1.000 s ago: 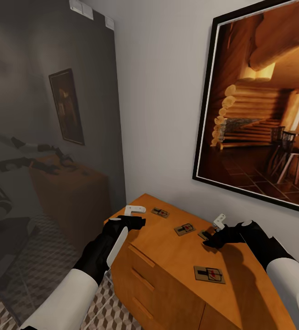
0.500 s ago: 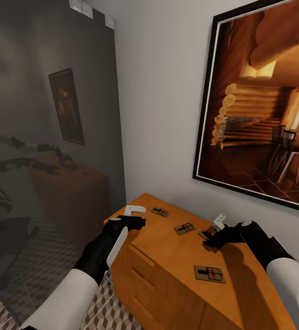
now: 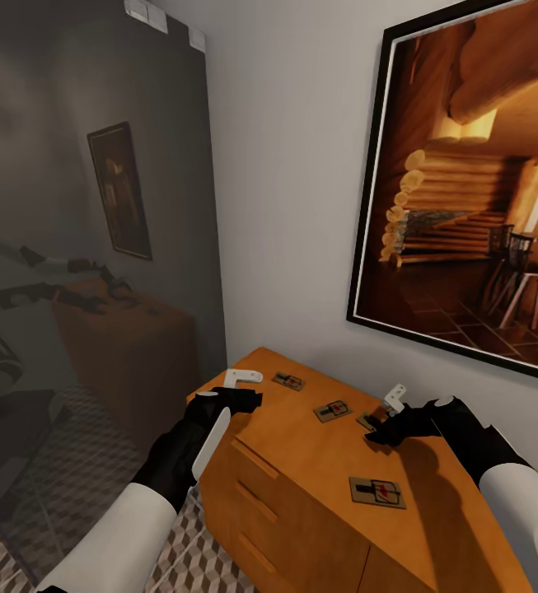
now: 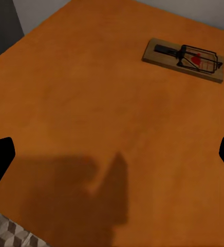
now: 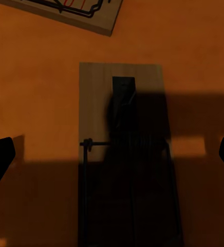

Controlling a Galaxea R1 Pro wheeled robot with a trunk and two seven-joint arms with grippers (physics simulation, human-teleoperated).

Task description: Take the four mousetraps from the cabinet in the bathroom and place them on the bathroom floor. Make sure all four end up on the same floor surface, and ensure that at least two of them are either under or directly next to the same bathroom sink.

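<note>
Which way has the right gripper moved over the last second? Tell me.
No move: the right gripper sits at the same spot above the cabinet top, beside the middle mousetrap.

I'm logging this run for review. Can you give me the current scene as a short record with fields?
surface: orange-brown cabinet top, drawer fronts facing the robot
mousetraps seen: four on the cabinet top; far one, middle one, near one, fourth under the right gripper
left gripper: jaws open, over the cabinet's left corner, holding nothing
right gripper: jaws open, straddling the fourth trap, not closed on it
floor: cube-pattern tiles, no traps visible on them
wall: framed log-cabin picture
</note>
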